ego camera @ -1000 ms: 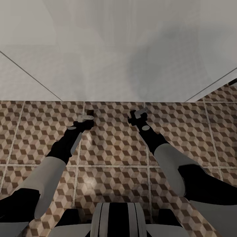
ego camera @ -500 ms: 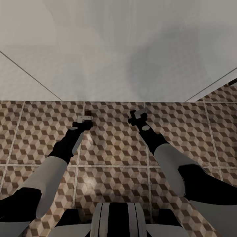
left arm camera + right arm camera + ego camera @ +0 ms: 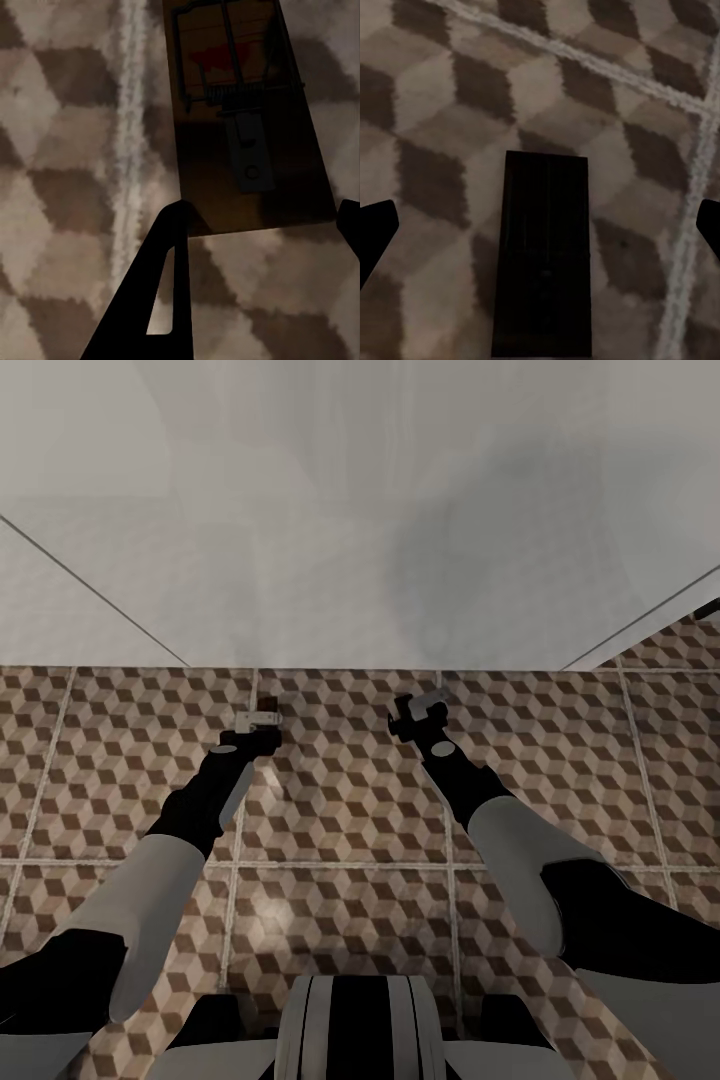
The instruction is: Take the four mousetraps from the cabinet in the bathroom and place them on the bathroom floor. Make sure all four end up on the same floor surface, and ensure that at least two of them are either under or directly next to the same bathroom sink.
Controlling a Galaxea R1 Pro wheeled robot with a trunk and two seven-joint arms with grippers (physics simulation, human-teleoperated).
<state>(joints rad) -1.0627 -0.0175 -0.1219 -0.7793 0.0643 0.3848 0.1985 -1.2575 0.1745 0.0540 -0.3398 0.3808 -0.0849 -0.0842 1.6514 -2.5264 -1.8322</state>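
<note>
We see both arms reach down and forward toward the floor (image 3: 340,830) near the white wall (image 3: 360,510). The left gripper (image 3: 259,225) holds a mousetrap (image 3: 244,120) above the tiles. The right gripper (image 3: 540,229), spread wide, hangs over a dark flat board (image 3: 542,255).

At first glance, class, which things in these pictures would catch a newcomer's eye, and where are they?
The cube-patterned floor stands out first, running up to a pale grey-white surface ahead. Two black-and-white arms reach low over it. In the left wrist view, a wooden mousetrap with a red mark is held above the tiles between the left tool's fingertips.
</note>
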